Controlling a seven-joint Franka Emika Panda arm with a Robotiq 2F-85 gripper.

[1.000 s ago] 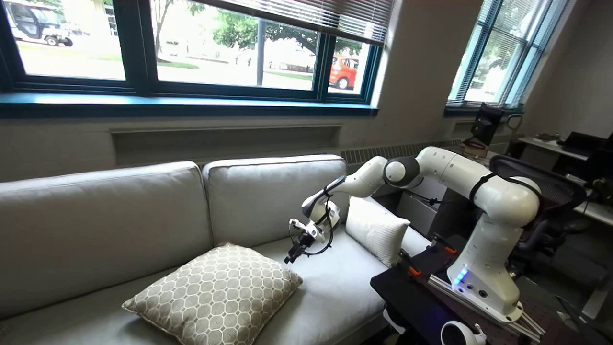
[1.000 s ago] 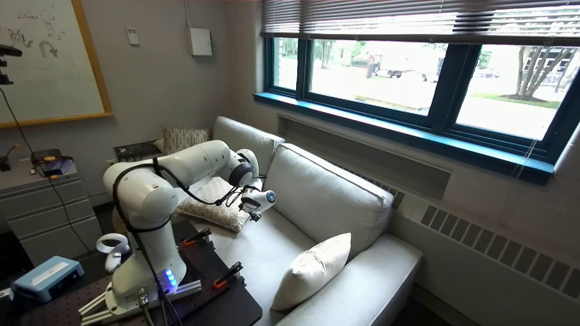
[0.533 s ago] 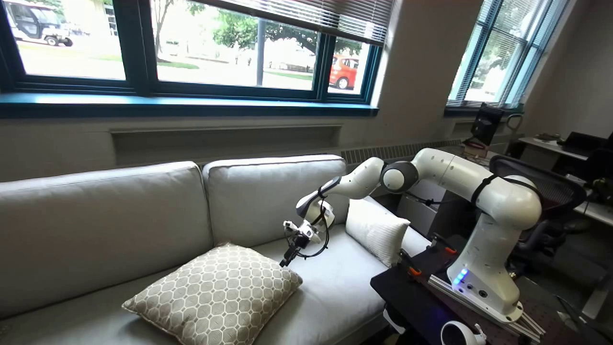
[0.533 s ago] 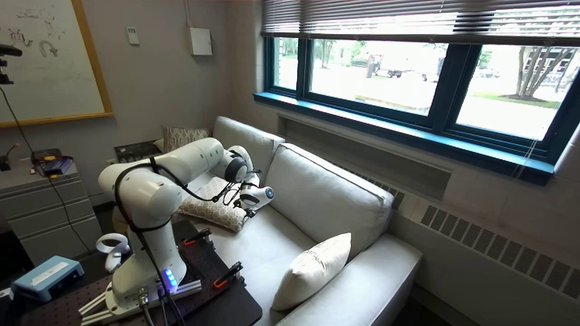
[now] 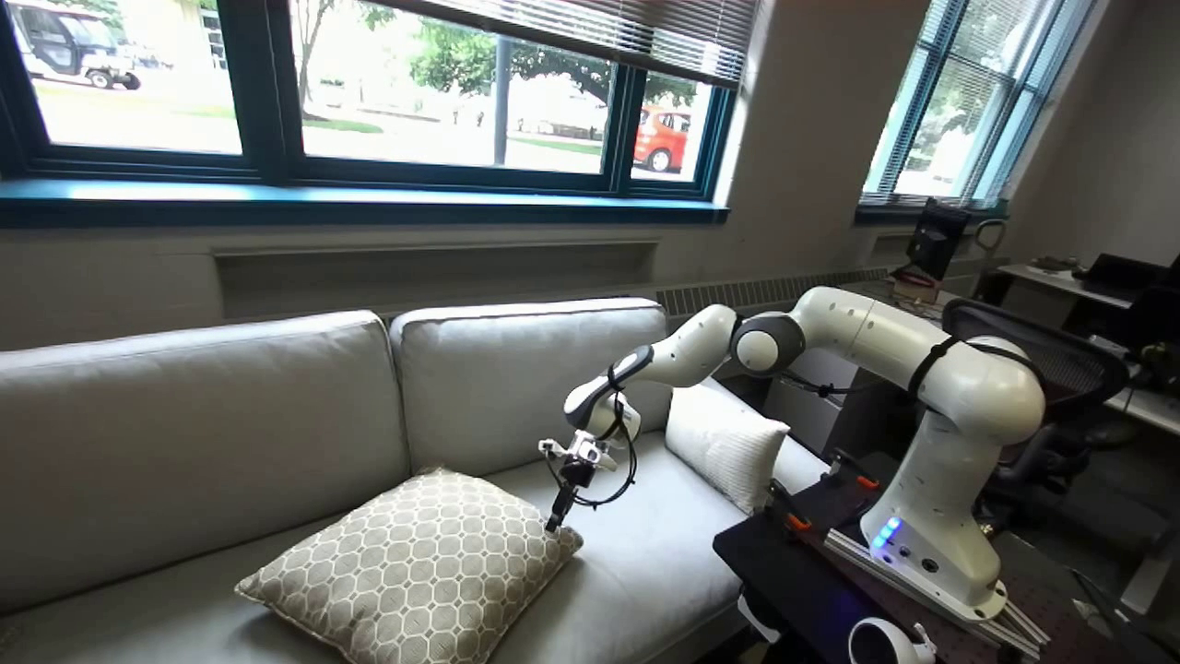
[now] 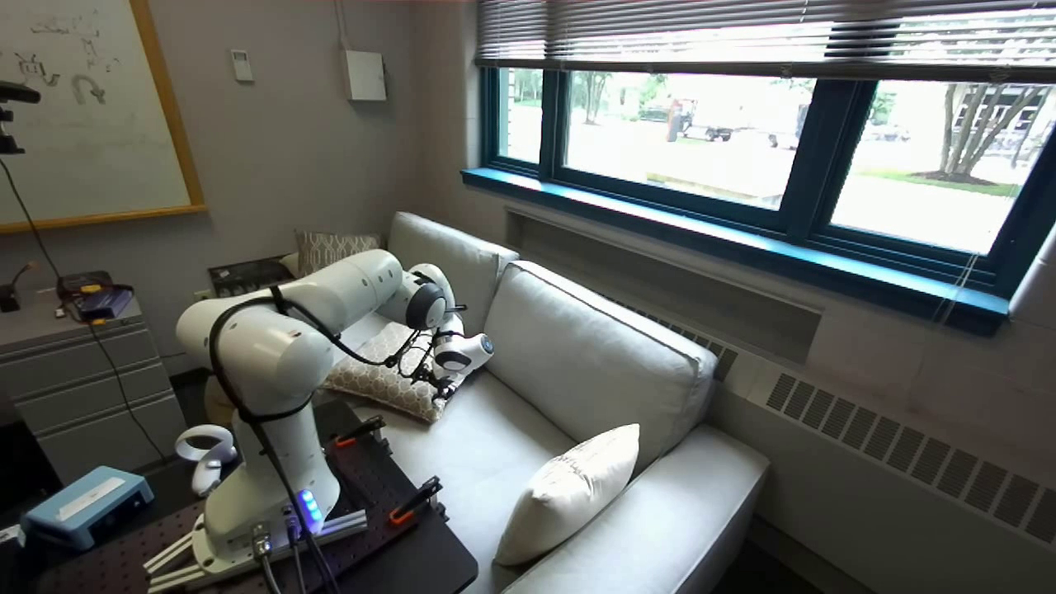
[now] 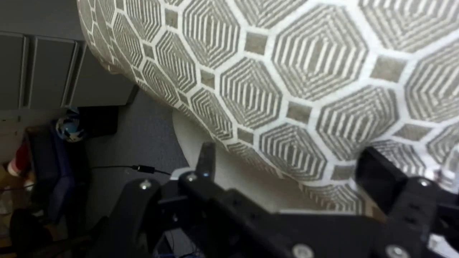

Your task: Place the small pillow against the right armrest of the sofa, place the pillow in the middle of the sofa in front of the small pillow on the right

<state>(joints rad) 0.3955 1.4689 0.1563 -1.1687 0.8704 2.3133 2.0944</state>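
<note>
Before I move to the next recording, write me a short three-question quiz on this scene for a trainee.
1. Fill in: the small white pillow stands beside the ____ of the sofa.
2. Short answer: which pillow is the gripper closest to?
3. True or false: the gripper is fully shut at this moment.

Key
1. right armrest
2. The large patterned pillow; the gripper is right by one of its corners, though whether they touch is hard to tell.
3. False; it stands open, as the wrist view shows.
</note>
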